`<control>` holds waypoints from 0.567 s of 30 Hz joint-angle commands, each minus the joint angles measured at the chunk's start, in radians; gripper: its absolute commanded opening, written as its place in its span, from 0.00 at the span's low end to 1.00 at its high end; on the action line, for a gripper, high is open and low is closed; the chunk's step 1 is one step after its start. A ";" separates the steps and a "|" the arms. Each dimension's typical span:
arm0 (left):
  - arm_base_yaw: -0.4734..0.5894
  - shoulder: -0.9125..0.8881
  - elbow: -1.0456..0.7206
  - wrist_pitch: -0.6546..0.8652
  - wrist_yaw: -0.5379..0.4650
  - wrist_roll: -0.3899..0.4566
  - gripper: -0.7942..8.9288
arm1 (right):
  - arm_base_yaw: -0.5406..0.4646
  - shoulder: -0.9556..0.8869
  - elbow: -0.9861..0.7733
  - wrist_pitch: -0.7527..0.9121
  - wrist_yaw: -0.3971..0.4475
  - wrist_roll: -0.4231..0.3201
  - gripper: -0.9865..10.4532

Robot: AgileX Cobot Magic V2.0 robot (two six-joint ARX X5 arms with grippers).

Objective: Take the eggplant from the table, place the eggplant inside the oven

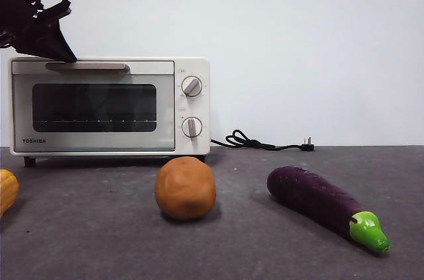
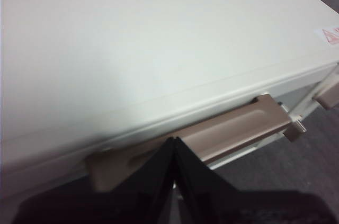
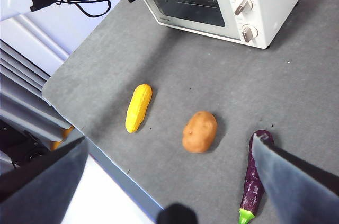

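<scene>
Reaching at the oven handle: left gripper tips sit on the handle's left end, jaws pressed together, gripping nothing. Door is closed. Left wrist view confirms the tips meet right at the beige bar.

Right gripper hangs high above the table, jaws spread wide, empty.

Eggplant lies on the table at front right, green cap pointing toward the camera, well apart from the oven. Brown ball sits between the two, and a yellow ribbed piece lies further left.
</scene>
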 commanded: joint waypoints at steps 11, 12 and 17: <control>-0.082 0.037 -0.035 -0.249 -0.027 0.031 0.08 | 0.002 0.000 0.002 0.023 0.002 -0.016 0.58; -0.090 0.037 -0.035 -0.266 -0.027 0.031 0.08 | 0.002 0.000 0.002 0.025 0.006 -0.016 0.58; -0.131 0.023 -0.035 -0.317 -0.027 0.031 0.08 | 0.002 0.010 0.002 0.028 0.033 -0.030 0.58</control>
